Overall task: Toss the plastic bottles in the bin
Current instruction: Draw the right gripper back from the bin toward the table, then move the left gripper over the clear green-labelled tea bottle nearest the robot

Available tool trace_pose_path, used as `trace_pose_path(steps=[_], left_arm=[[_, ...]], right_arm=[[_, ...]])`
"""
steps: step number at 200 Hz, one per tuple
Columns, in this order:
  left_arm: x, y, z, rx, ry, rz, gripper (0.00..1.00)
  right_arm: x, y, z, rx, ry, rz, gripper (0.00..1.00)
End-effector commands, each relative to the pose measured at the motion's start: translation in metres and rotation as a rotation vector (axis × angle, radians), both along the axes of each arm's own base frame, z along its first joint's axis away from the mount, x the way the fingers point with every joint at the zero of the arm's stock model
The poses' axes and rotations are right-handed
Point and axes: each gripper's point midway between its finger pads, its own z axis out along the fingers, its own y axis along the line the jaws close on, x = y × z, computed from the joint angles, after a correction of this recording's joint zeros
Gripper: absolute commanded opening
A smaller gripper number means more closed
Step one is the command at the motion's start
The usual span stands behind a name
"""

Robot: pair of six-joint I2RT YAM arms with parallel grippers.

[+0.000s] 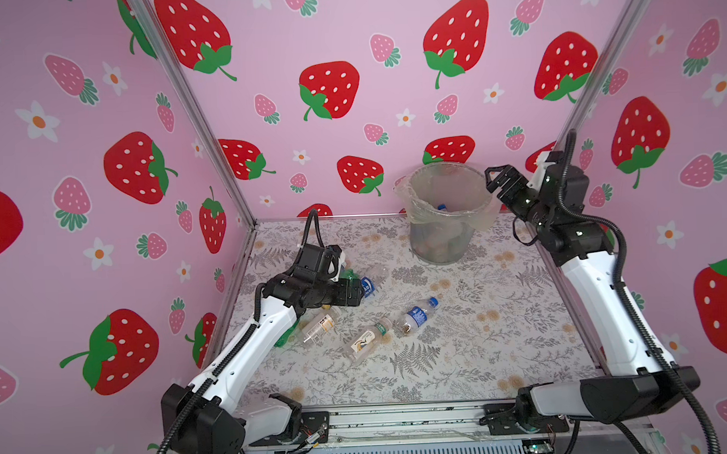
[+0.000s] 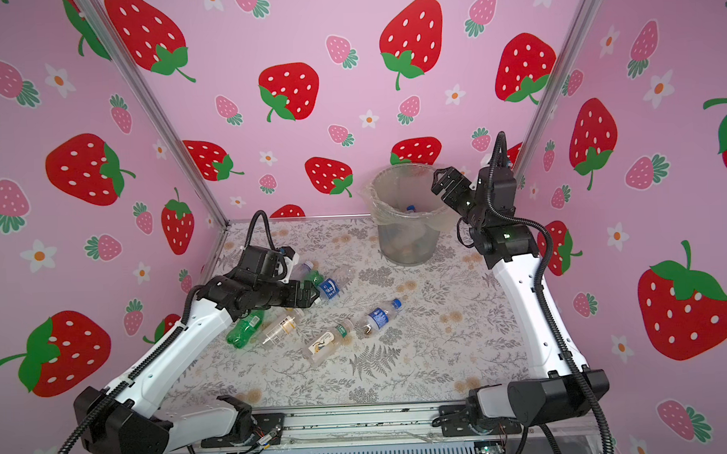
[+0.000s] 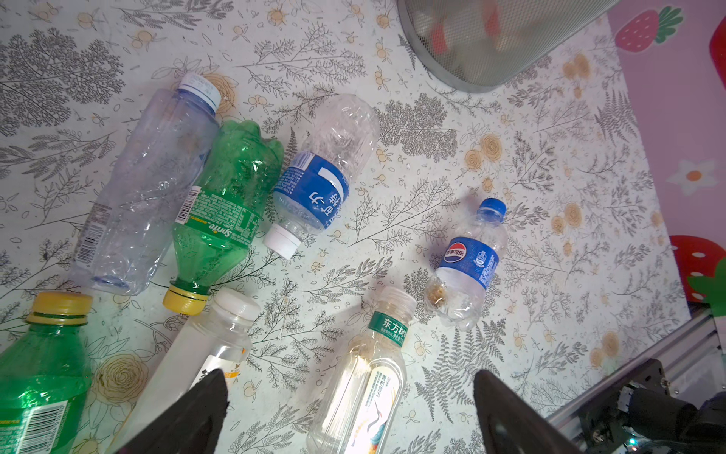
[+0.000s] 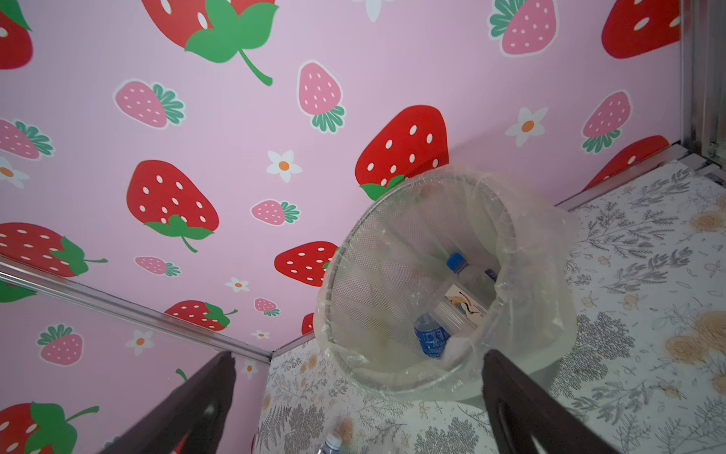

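Several plastic bottles lie on the flowered table at the left. In the left wrist view I see a green Sprite bottle (image 3: 224, 204), a blue-labelled white-capped one (image 3: 314, 184), a blue-capped Pepsi bottle (image 3: 467, 263) and a bird-labelled clear one (image 3: 365, 353). My left gripper (image 3: 349, 397) hangs open just above them, holding nothing; in a top view it (image 1: 356, 292) is beside the blue-labelled bottle (image 1: 368, 286). The bin (image 1: 444, 217) stands at the back right with bottles inside, among them a blue-labelled bottle (image 4: 432, 338). My right gripper (image 1: 495, 177) is open and empty above the bin's right rim.
A second green bottle (image 2: 244, 328) lies half under my left forearm. Pink strawberry walls close in the back and both sides, with metal posts (image 1: 208, 129) at the back corners. A metal rail (image 1: 401, 418) runs along the front edge.
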Motion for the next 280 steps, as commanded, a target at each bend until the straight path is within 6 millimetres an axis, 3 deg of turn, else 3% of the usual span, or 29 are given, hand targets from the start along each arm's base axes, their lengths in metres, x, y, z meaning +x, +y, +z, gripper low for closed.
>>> trace_pose_path(steps=[1, 75, 144, 221, 280], left_arm=[[-0.002, 0.0, 0.0, -0.016, -0.002, 0.002, 0.99], [-0.001, -0.003, -0.004, -0.029, 0.019, 0.001, 0.99], [-0.008, -0.015, -0.018, -0.1, 0.082, 0.009, 0.99], [-0.033, -0.027, -0.037, -0.08, 0.137, 0.013, 0.99], [-0.046, -0.028, -0.049, -0.004, 0.147, 0.009, 0.99]], right_arm=[[-0.008, 0.003, -0.026, -0.022, 0.052, 0.033, 0.99], [-0.031, 0.005, -0.086, -0.078, 0.162, 0.089, 0.99], [-0.051, 0.007, -0.13, -0.116, 0.246, 0.144, 0.99], [-0.073, 0.011, -0.172, -0.108, 0.309, 0.197, 0.99], [-0.082, 0.016, -0.192, -0.113, 0.35, 0.244, 0.99]])
